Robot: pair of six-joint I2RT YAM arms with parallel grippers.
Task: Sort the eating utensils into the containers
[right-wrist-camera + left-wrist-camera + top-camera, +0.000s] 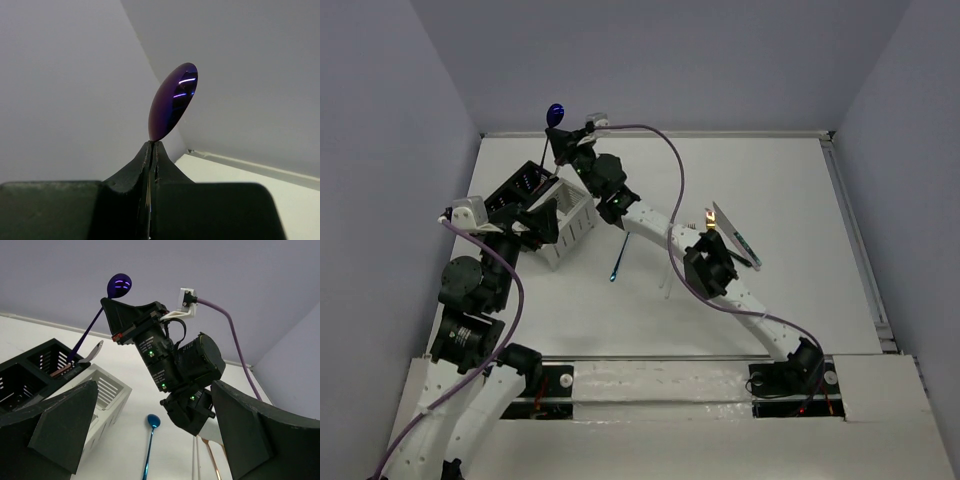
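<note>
- The right claw (151, 145) was clamped on the purple spoon (175, 102), its fingers pressed together just below the bowl.
- The purple spoon was held high over the far left part of the surface (770, 180), bowl uppermost. Its handle slanted down towards the black caddy (518, 183). Whether the handle's end had entered a compartment could not be told.
- The left claw (154, 390) stood wide with nothing between its fingers (65, 430). It hung just near of the two caddies and faced the right arm.
- The white caddy (572, 222) stood touching the black caddy, on its right and nearer side.
- A silver-bowled utensil (94, 351) lay across a compartment edge of the black caddy.
- The blue spoon (619, 260) lay flat on the surface, just right of the white caddy.
- A gold fork (708, 218) and a knife (735, 236) lay side by side on the surface, well right of the caddies and beside the right arm's forearm.
</note>
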